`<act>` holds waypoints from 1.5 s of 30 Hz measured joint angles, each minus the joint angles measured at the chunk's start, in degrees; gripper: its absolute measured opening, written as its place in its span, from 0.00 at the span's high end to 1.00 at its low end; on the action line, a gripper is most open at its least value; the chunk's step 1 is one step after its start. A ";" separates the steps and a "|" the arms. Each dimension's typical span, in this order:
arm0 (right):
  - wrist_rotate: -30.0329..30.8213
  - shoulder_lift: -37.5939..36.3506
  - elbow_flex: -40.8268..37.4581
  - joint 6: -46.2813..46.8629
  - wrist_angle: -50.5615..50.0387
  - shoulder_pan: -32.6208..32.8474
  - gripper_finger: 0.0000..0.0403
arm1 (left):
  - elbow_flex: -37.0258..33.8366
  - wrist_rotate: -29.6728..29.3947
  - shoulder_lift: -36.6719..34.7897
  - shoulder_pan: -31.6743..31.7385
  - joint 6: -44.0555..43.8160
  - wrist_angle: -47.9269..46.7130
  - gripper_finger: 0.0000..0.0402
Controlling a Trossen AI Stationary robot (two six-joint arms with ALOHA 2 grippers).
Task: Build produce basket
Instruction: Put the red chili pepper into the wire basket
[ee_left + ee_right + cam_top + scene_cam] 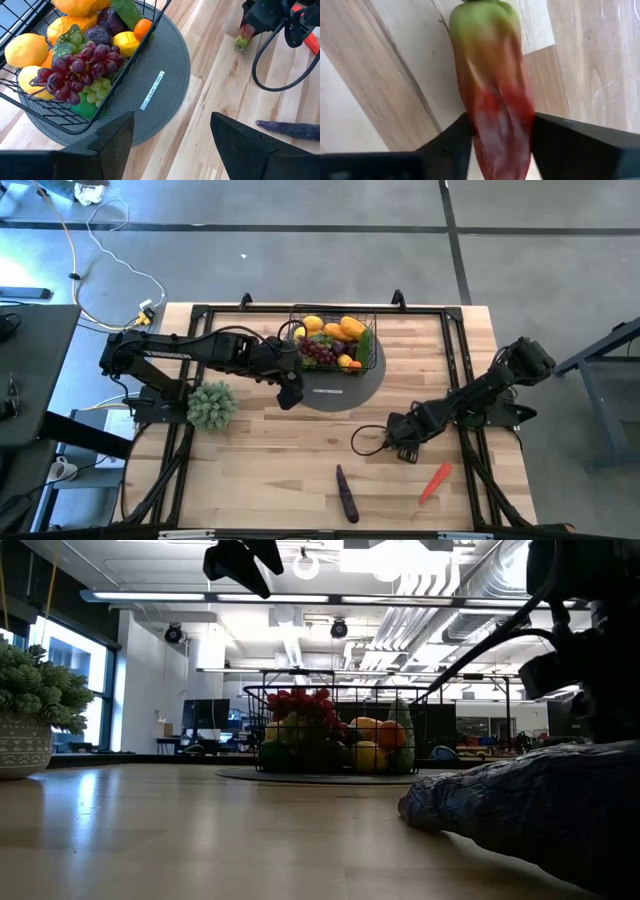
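Observation:
The black wire basket [335,340] stands on a round grey mat [345,392], filled with lemons, oranges, grapes [75,70] and green pieces. My left gripper [172,130] hangs open above the mat's near edge, beside the basket. My right gripper [405,442] points down near the table's right side, shut on a red-and-green pepper [492,85] that lies on the wood. A purple aubergine [347,492] and a carrot [435,482] lie near the front edge, untouched. My right gripper pinches the pepper's red half [500,125] between its two fingers, one on each long side. The fingers [555,145] come from above, pointing down, and lie across the pepper. The pepper rests on the table, its green end [242,42] sticking out past the gripper.
A potted green plant [210,405] stands at the table's left. A black cable loop [365,440] hangs beside my right gripper. A black frame [460,370] runs round the tabletop. Bare wood lies between the mat and the front edge.

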 joint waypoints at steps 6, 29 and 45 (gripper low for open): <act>-1.47 -0.05 0.18 3.56 0.64 -0.77 0.81 | 0.00 0.00 0.00 0.00 0.00 0.00 0.37; 2.28 0.17 15.56 1.03 6.02 -11.82 0.81 | 0.00 -0.24 0.00 -0.87 1.95 -0.01 0.37; 10.49 0.08 26.29 -5.86 6.00 -27.63 0.81 | 0.00 -0.22 0.00 -0.83 4.50 -0.01 0.37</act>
